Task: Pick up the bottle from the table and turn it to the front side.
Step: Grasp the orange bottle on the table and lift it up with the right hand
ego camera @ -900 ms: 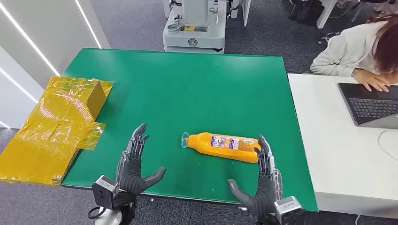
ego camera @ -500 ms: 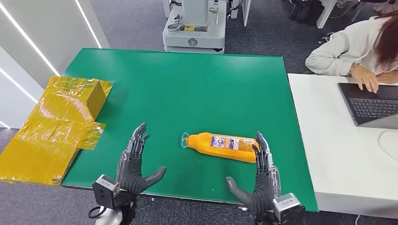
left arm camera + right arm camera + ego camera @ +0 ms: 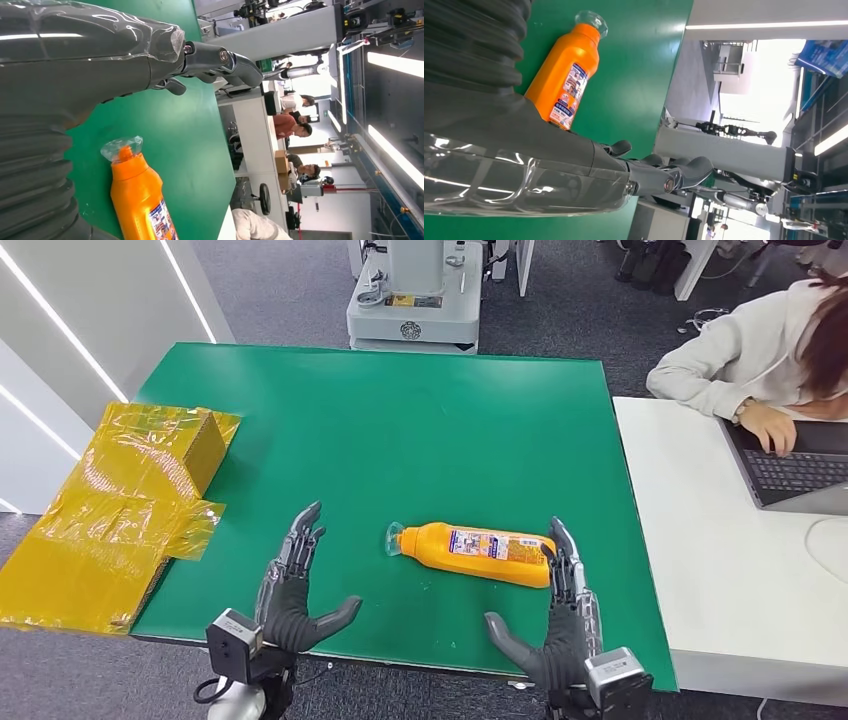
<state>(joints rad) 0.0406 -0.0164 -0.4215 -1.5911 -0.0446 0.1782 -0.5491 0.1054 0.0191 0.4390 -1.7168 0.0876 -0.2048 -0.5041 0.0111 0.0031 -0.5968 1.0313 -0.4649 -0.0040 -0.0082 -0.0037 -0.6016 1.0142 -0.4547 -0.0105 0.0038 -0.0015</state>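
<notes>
Bottle (image 3: 473,553) flat between open hands

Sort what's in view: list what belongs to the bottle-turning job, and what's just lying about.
Belongs to the job:
- orange plastic bottle with a printed label, lying on its side
- left hand, open, apart from the bottle
- right hand, open, by the bottle's base
- green table

Lying about:
- yellow-taped cardboard box
- dark laptop on the white desk
</notes>
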